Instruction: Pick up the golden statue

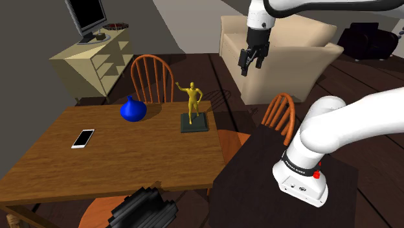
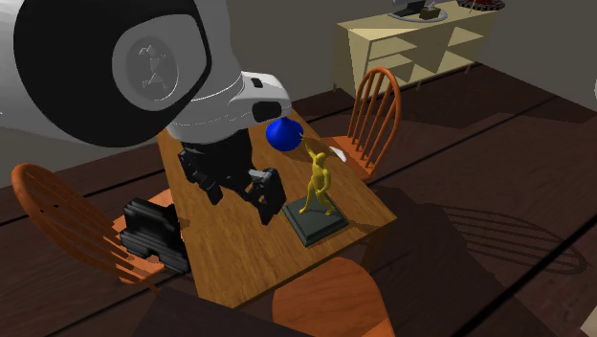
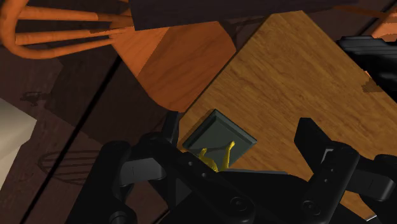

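Golden statue (image 1: 192, 98) stands ungrasped on the tabletop (image 1: 129, 152); we note the tool (image 1: 251, 66) released, well above it, grasp pending.

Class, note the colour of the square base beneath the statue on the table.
The base is dark grey; the shoulder view shows it best.

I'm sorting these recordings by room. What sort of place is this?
Probably a living-dining room in a house: a wooden table with spindle-back chairs, a beige armchair, and a screen on a low shelf unit.
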Robot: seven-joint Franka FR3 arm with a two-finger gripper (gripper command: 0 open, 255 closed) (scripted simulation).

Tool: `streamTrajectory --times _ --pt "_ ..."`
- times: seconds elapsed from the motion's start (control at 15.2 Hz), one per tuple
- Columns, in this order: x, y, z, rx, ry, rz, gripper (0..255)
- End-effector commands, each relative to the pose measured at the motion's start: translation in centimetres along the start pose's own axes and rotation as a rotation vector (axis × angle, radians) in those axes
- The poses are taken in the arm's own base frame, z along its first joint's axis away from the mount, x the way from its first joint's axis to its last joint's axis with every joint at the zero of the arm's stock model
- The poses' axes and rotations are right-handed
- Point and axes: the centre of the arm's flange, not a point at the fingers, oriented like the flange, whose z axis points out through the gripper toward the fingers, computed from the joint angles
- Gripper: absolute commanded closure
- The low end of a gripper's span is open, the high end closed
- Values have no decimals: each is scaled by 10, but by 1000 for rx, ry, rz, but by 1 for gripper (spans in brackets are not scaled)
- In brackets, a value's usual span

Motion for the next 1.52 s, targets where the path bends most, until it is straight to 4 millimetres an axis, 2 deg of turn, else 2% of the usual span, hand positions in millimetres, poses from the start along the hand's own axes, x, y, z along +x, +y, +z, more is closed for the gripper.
streamTrajectory --times 0.0,1.45 --pt "0 0 0 0 0 0 0" --pt "245 0 134 71 84 -9 0"
